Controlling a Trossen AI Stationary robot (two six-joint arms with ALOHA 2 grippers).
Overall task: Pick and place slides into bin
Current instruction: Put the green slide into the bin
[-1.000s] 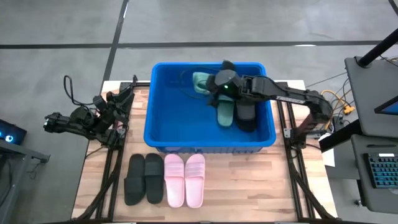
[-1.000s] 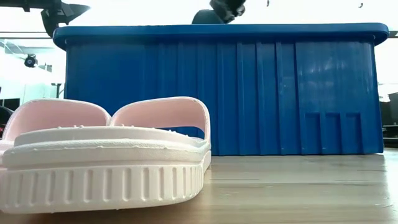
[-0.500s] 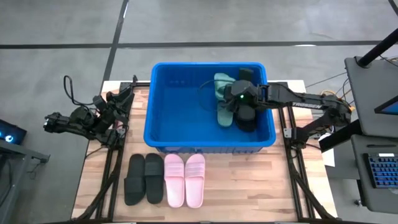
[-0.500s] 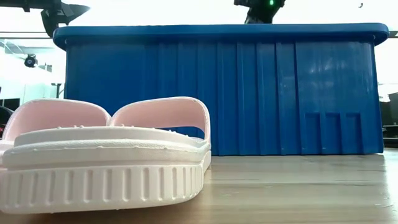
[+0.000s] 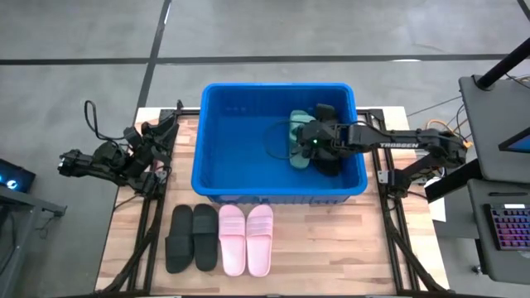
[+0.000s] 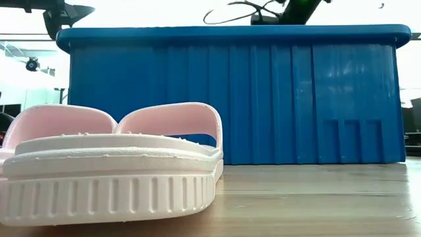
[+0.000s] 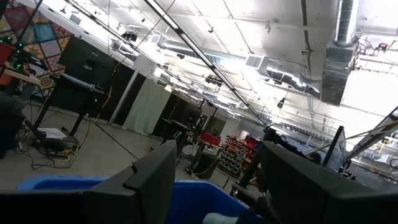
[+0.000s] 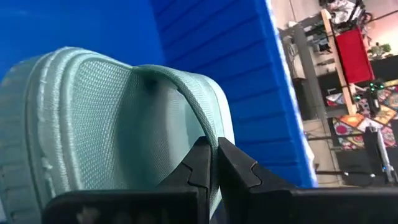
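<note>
The blue bin [image 5: 224,165] [image 6: 237,99] stands at the table's far middle. My right gripper [image 5: 301,139] [image 8: 214,146] reaches into it from the right, shut on a green slide [image 5: 298,128] [image 8: 93,124]. Below it in the bin lie another green slide [image 5: 298,160] and a black slide [image 5: 330,161]. A black pair [image 5: 192,238] and a pink pair [image 5: 246,240] [image 6: 112,171] rest soles down on the table in front of the bin. My left gripper [image 5: 166,126] [image 7: 217,155] is open at the table's left edge, holding nothing. My right gripper pinches the green slide's strap at its edge [image 8: 208,132], near the top of the arch, between its two fingers [image 8: 239,168]. The fingers slant down from the table's right side. The slide is inside the bin above the other slides; whether it rests on them I cannot tell.
The bin's right wall [image 5: 361,157] lies close beside my right arm. Bare wooden tabletop [image 5: 331,248] shows at the near right. A dark desk with a keyboard [image 5: 505,228] stands beyond the table's right edge.
My right gripper has carried the green slide from the bin's far middle toward its right wall and down into the bin, rolling as it went. It has stayed shut on the strap. The slide now lies over the other slides.
</note>
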